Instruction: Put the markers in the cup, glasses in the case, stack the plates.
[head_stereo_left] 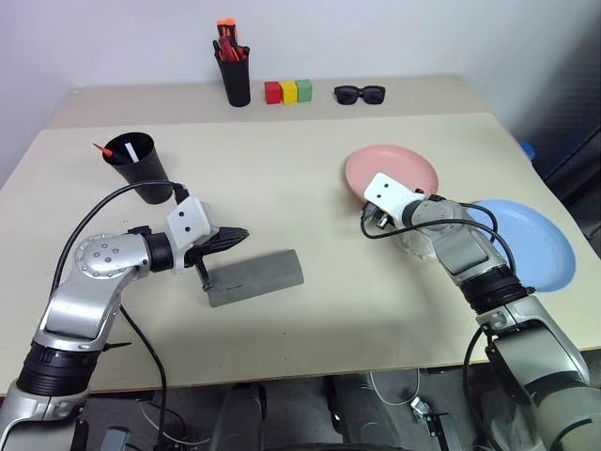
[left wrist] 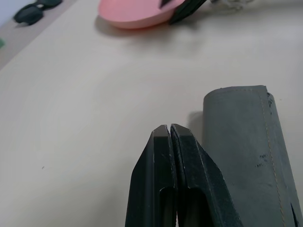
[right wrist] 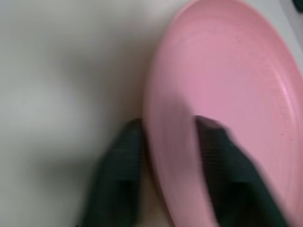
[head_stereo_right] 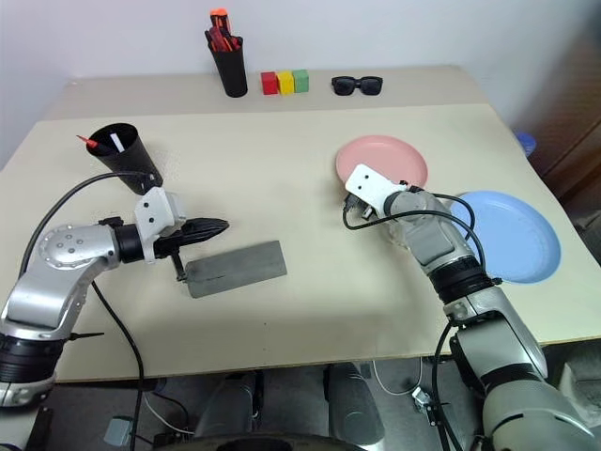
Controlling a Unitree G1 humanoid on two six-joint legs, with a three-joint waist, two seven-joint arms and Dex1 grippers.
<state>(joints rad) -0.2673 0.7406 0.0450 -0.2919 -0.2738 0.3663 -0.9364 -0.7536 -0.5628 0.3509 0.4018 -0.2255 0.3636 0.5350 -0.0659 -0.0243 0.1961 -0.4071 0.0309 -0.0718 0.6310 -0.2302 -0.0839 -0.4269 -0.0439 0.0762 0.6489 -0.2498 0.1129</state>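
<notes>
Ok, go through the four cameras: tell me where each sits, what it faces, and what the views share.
Left eye view: head-mounted, looking down over the table; both arms show.
Right eye view: its stereo twin, same scene.
Left wrist view: along the shut left gripper, beside the grey case, toward the pink plate.
Right wrist view: along the right gripper, one finger on each side of the pink plate's rim.
Shared: the pink plate shows in all four; the blue plate and black cup in both eye views.
</notes>
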